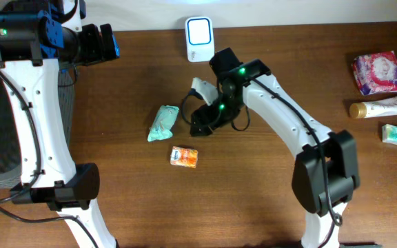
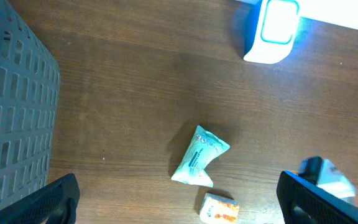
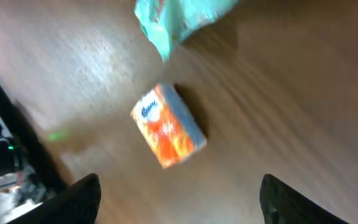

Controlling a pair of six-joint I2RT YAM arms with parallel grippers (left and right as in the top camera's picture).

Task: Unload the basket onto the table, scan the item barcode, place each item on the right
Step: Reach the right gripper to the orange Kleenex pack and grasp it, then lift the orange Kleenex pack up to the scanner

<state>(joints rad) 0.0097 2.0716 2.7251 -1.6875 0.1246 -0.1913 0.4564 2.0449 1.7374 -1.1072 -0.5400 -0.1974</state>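
- At the far left a basket stood by the table's edge. The left claw hung over that corner, fingers spread wide, nothing between them.
- Left of centre a teal pouch lay crumpled on the bare table.
- Just below and right of it, not touching, lay the box, small, orange and white. I took it for the item to scan, since the right wrist view was centred on it.
- It looked light and fairly stiff, with flat faces and square edges. The wrapping seemed glossy, so probably slick, and a hard squeeze would likely dent it.
- The best hold, I thought, was across its two long sides near the middle, leaving the broad faces clear. No barcode showed, so I could not say which face should be turned to the reader.
- At the back edge, about centre, stood the scanner, glowing blue-white, well apart from the box.
- The right claw hovered near the box, up and to its right in the overhead view, fingers spread and empty. Its own view was blurred.
- A white part was mounted on that arm's wrist. I could not tell what it was.
- Far right, well apart from all this, lay a pink packet, a tube and a small carton.
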